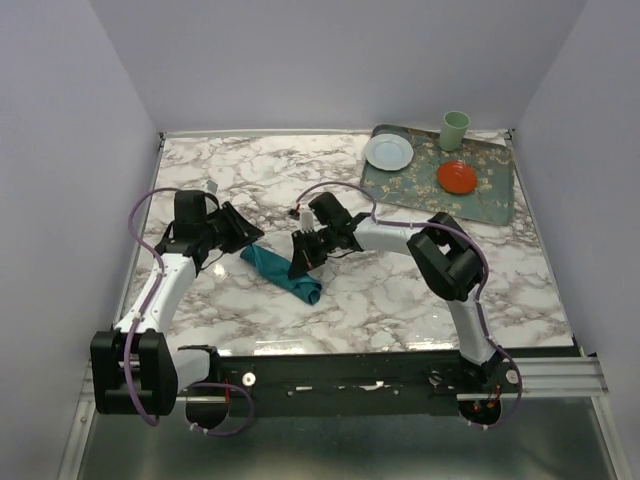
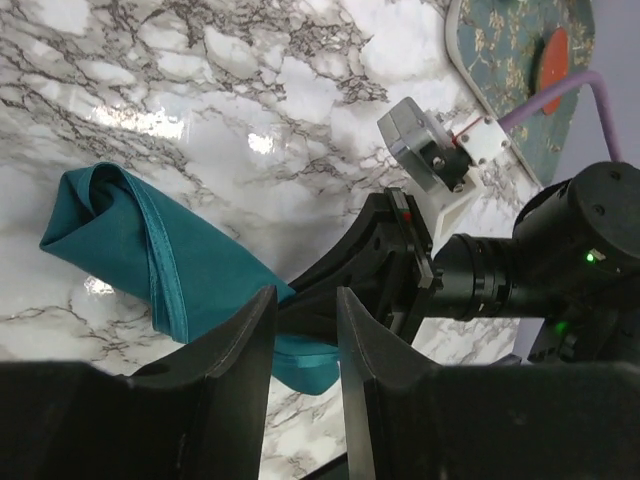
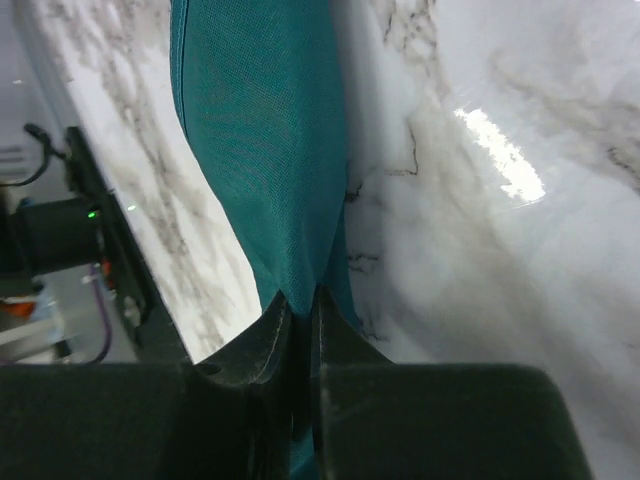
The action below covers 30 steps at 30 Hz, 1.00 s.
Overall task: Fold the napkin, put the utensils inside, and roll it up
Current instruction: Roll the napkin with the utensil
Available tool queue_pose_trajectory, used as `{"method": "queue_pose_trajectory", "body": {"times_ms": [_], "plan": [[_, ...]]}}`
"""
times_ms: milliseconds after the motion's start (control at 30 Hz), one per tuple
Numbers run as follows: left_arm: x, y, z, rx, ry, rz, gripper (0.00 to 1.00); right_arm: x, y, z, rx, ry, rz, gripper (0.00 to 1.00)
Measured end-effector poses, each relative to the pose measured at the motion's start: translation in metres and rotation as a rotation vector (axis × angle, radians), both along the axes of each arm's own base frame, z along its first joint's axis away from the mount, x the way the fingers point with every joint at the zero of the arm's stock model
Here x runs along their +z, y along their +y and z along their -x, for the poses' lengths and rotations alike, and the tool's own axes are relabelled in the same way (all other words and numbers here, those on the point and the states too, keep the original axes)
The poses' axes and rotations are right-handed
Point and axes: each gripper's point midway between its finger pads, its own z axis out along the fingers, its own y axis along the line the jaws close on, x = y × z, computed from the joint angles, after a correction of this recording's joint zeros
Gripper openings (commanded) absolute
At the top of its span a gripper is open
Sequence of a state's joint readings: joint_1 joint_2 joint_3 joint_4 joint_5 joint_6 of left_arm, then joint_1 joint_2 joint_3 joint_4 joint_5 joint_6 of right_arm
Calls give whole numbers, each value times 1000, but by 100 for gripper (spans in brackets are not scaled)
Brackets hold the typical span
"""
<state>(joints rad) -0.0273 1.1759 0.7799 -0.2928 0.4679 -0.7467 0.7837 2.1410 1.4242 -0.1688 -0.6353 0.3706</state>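
The teal napkin lies as a rolled, twisted bundle on the marble table, running from upper left to lower right. My right gripper comes down on its middle, and the right wrist view shows that gripper shut on a pinched fold of the napkin. My left gripper hovers by the bundle's left end. In the left wrist view it stands open with nothing between its fingers; the napkin and the right arm's fingers lie beyond. The utensils are hidden or out of view.
A patterned grey-green tray sits at the back right with a white plate, a red plate and a pale green cup. White walls enclose the table on three sides.
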Motion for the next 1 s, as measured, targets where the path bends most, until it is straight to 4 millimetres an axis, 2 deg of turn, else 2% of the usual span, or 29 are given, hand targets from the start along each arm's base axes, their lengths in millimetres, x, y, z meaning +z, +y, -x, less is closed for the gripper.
{"method": "queue_pose_trajectory", "body": {"times_ms": [67, 200, 500, 733, 1000], "plan": [[-7, -2, 5, -10, 18, 6, 39, -1, 1, 6, 15, 64, -41, 13], [-29, -10, 22, -44, 78, 13, 38, -4, -5, 5, 12, 145, -89, 16], [-63, -39, 60, -147, 169, 25, 36, -4, -9, 4, 6, 184, -105, 36], [-60, -39, 62, -144, 155, 29, 36, -3, -14, 6, 6, 157, -76, 54], [-53, -32, 62, -99, 128, 15, 37, 9, -17, 19, 23, 5, 56, 65]]}}
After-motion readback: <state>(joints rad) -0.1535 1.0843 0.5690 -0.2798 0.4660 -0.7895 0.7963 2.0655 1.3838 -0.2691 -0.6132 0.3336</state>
